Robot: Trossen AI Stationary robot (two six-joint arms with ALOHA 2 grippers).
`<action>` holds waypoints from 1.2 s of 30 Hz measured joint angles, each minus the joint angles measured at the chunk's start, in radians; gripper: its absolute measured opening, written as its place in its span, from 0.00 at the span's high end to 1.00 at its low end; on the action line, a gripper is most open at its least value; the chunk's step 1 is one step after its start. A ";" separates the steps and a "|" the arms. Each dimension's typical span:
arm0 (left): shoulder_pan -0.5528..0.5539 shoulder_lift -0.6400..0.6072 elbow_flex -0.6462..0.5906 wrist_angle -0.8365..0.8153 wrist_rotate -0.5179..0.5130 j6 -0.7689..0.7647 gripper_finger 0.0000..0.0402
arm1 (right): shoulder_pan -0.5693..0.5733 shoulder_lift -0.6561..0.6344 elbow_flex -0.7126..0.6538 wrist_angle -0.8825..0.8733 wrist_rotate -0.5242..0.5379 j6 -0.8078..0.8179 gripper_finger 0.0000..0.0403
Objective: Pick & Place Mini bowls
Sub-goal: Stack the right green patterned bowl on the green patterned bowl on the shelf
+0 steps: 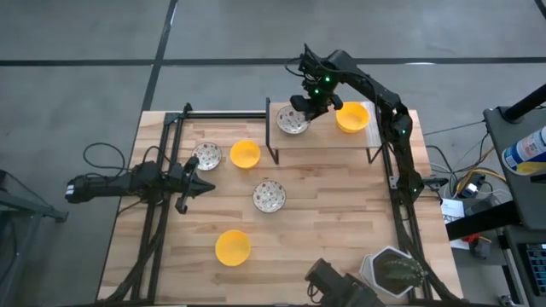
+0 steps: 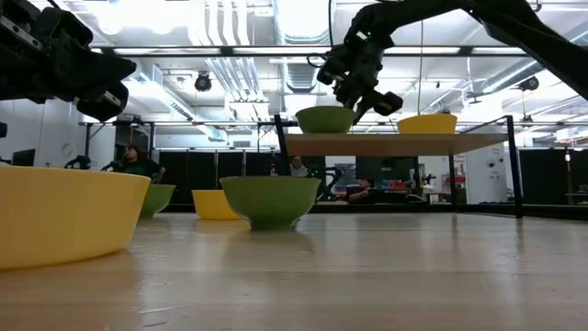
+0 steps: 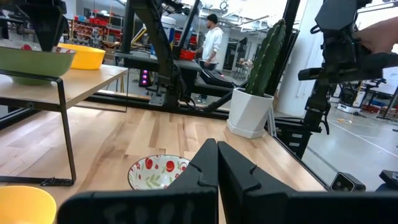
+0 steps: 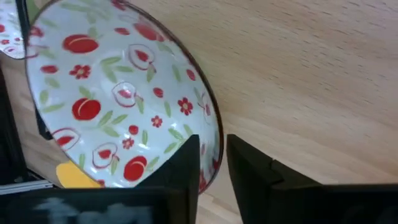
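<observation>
Glossy round patterned bowl [image 4: 118, 93] rim betw right tool [image 4: 214, 180] fingers.

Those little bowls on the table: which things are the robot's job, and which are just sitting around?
Part of the job:
- patterned bowl on the raised shelf, right claw at its rim
- yellow bowl on the shelf
- two patterned bowls on the table
- two yellow bowls on the table

Just sitting around:
- potted cactus
- cables
</observation>
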State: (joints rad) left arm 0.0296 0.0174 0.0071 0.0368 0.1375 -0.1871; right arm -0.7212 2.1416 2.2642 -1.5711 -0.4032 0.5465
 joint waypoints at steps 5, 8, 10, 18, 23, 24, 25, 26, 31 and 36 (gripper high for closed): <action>0.000 0.000 0.000 0.000 0.000 0.000 1.00 | 0.001 -0.040 0.000 0.000 -0.037 0.001 0.73; 0.000 0.000 0.000 0.000 0.000 0.000 1.00 | 0.001 -0.073 0.000 0.000 -0.040 0.000 0.70; 0.000 0.000 0.000 0.000 0.000 0.000 1.00 | 0.006 -0.099 0.000 0.000 -0.040 -0.007 0.70; 0.000 0.000 0.000 0.000 0.000 0.000 1.00 | 0.101 -0.208 0.000 0.001 0.029 -0.052 0.73; 0.000 0.000 0.000 0.000 0.000 0.000 1.00 | 0.190 -0.267 -0.002 0.016 0.073 -0.086 0.81; 0.000 0.000 0.000 0.000 0.000 0.000 1.00 | 0.210 -0.274 -0.003 0.024 0.081 -0.091 0.84; 0.000 0.000 0.000 0.000 0.000 0.000 1.00 | 0.229 -0.279 -0.004 0.033 0.088 -0.092 0.87; 0.000 0.000 0.000 0.000 0.000 0.000 1.00 | 0.247 -0.285 -0.005 0.046 0.089 -0.093 0.90; 0.000 0.000 0.000 0.000 0.000 0.000 1.00 | 0.344 -0.292 -0.007 0.118 0.093 -0.081 0.98; 0.000 0.000 0.000 0.000 0.000 0.000 1.00 | 0.474 -0.291 -0.025 0.237 0.092 -0.228 0.98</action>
State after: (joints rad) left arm 0.0299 0.0174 0.0074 0.0368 0.1371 -0.1871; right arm -0.2472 1.8507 2.2390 -1.3337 -0.3111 0.3183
